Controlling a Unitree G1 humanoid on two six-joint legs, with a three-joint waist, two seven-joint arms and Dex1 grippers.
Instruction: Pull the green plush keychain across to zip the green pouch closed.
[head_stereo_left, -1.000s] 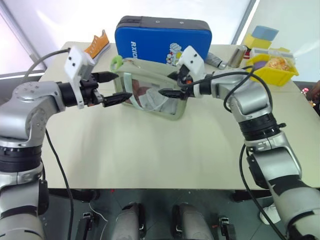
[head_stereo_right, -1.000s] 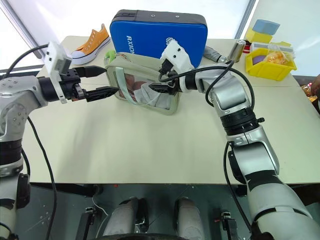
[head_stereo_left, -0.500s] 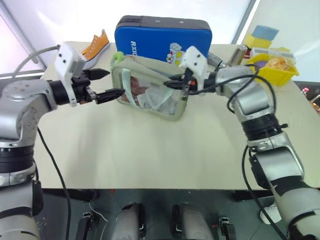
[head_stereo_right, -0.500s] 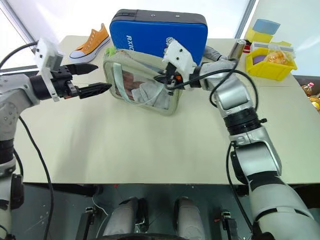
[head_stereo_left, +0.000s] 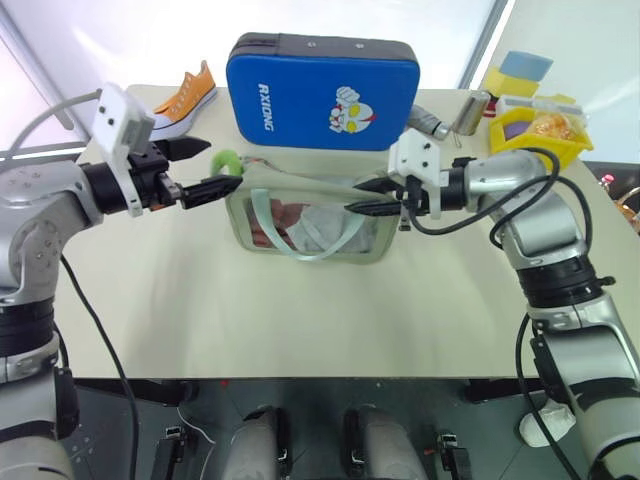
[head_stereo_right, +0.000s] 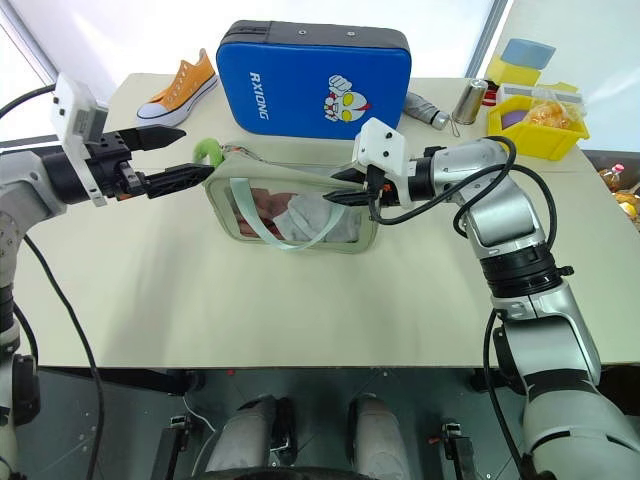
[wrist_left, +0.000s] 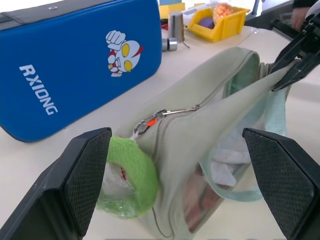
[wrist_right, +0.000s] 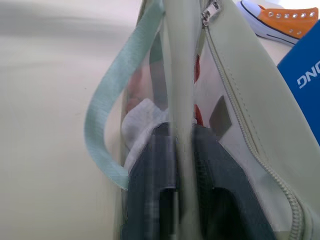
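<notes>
Jaws spread wide on the left gripper (head_stereo_left: 200, 170), which holds nothing; its two black fingers (wrist_left: 85, 175) frame the green plush keychain (wrist_left: 131, 174) from either side without touching it. On the right gripper (head_stereo_right: 345, 187) the jaws are close together around the top edge fabric at the green pouch's (head_stereo_left: 310, 210) right end; they seem to pinch that edge, though the wrist view is too crowded to be sure how firm the hold is.

That pouch stands upright on the pale surface (head_stereo_left: 300, 310) between the two grippers, its clear window facing the robot and a mint strap (head_stereo_right: 285, 232) drooping across the front. Its keychain sits at the pouch's left end, fixed to the zipper pull (wrist_left: 150, 120) by a small clasp.

Beyond the pouch, a blue case (head_stereo_left: 320, 92) stands on edge, just behind it. Farther left lies an orange sneaker (head_stereo_left: 182, 96); off to the far right sit a yellow bin (head_stereo_left: 545, 135) and a metal cylinder (head_stereo_left: 470, 112).
</notes>
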